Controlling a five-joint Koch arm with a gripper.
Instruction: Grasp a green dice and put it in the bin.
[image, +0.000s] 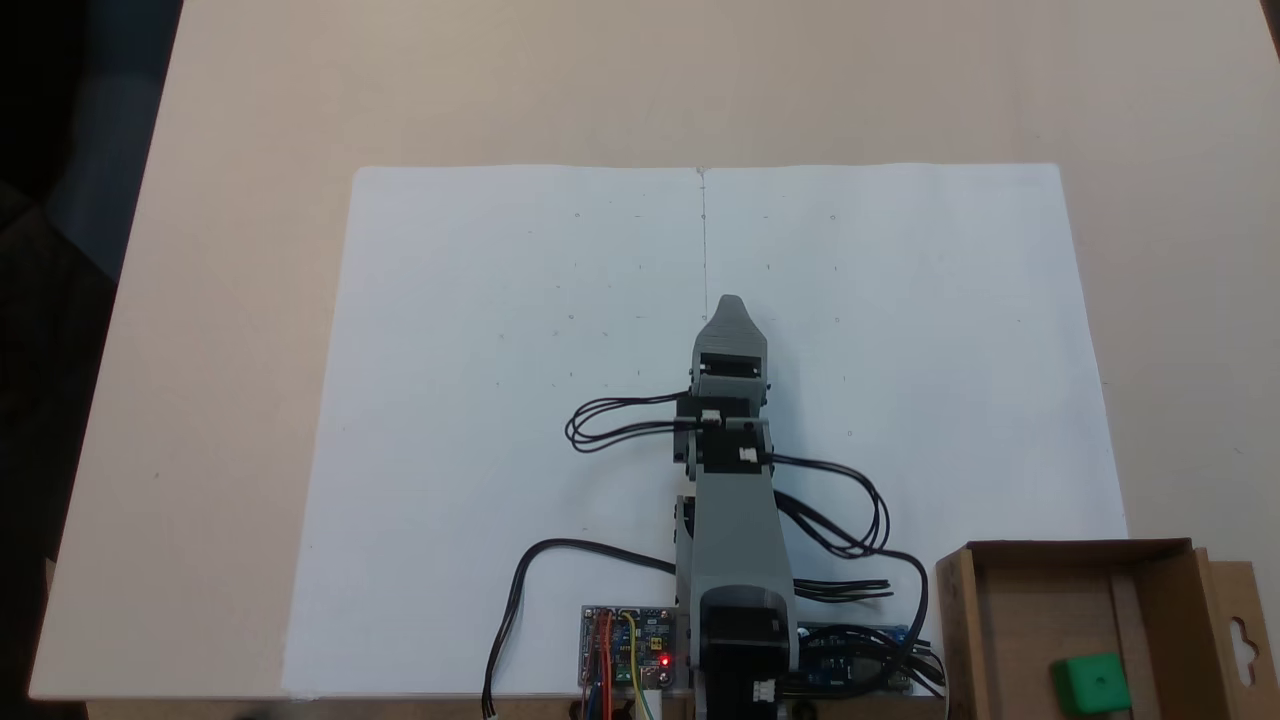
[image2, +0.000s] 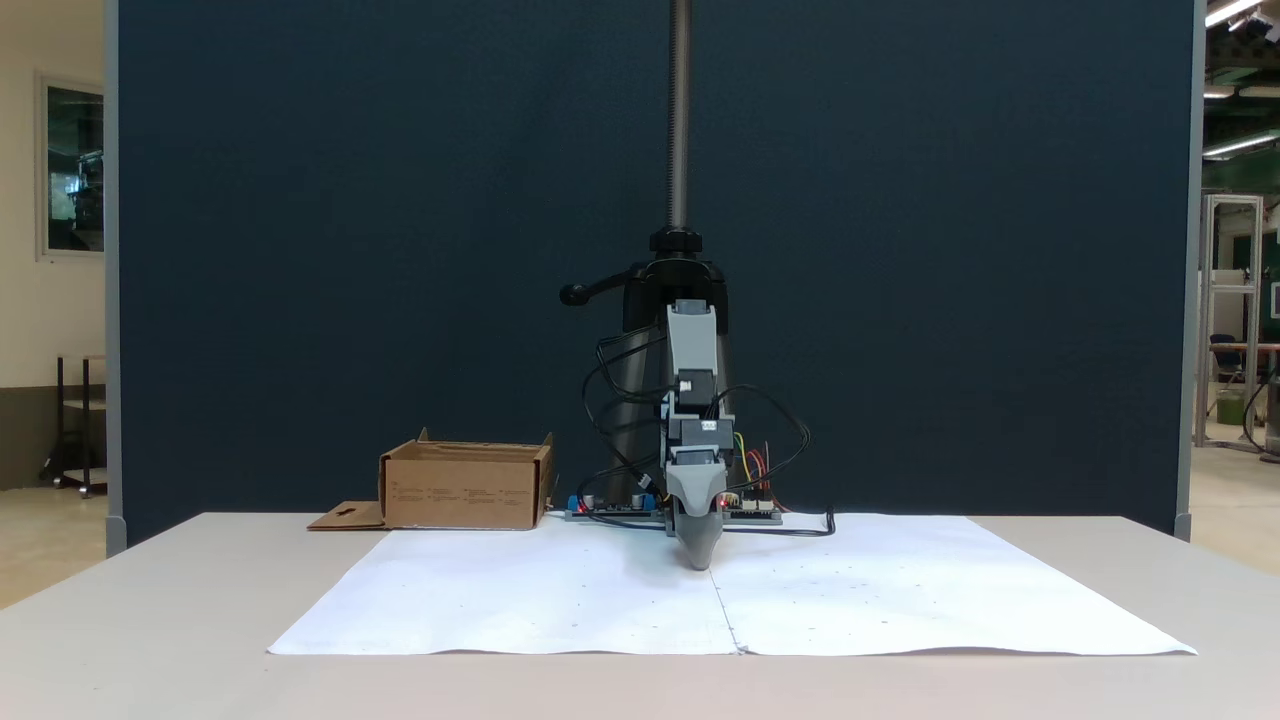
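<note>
The green dice (image: 1090, 683) lies inside the bin (image: 1040, 610), a brown cardboard box at the bottom right of a fixed view, close to its lower right corner. The bin (image2: 465, 490) also stands left of the arm in a fixed view, where its walls hide the dice. My gripper (image: 730, 302) points away from the base over the middle of the white paper, far from the bin. Its tip (image2: 700, 562) hangs low above the paper. One grey tip shows, with the jaws stacked one behind the other, and nothing is seen held.
A large white paper sheet (image: 500, 400) covers the beige table. Black cables (image: 620, 420) loop beside the arm. Circuit boards (image: 628, 660) sit at the arm's base. The bin's flap (image: 1240, 640) with a keyhole cutout sticks out sideways. A dark screen (image2: 350, 250) stands behind.
</note>
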